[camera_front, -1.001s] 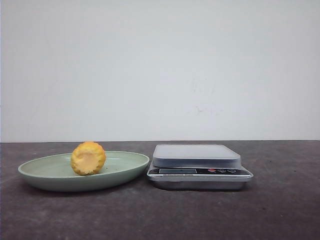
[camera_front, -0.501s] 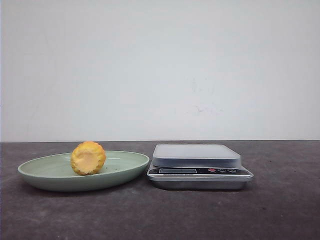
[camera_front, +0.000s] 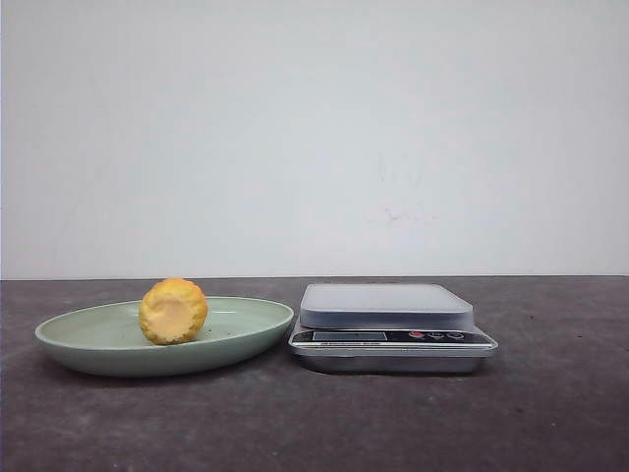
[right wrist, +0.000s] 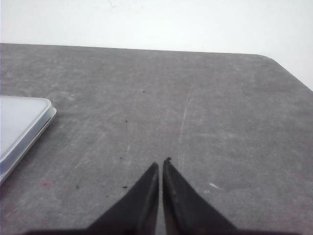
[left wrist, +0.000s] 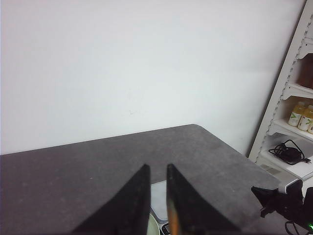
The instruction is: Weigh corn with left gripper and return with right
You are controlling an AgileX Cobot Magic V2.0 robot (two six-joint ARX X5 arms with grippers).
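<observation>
Nothing has moved since the earlier frames: the corn point(camera_front: 173, 311) lies as before on the green plate point(camera_front: 246, 334), pale cut end facing the camera, just left of the scale point(camera_front: 388, 307) on the desk point(camera_front: 314, 423). The left tool point(left wrist: 157, 169) is nearly closed and empty; the right tool point(right wrist: 160, 166) is closed and empty. The cob appears light, rigid and prone to rolling. Grip it across the kerneled sides, not the cut ends.

Stubby yellow-orange corn point(camera_front: 173, 311) on its side in the green plate point(camera_front: 88, 344), pale cut end toward the camera.
</observation>
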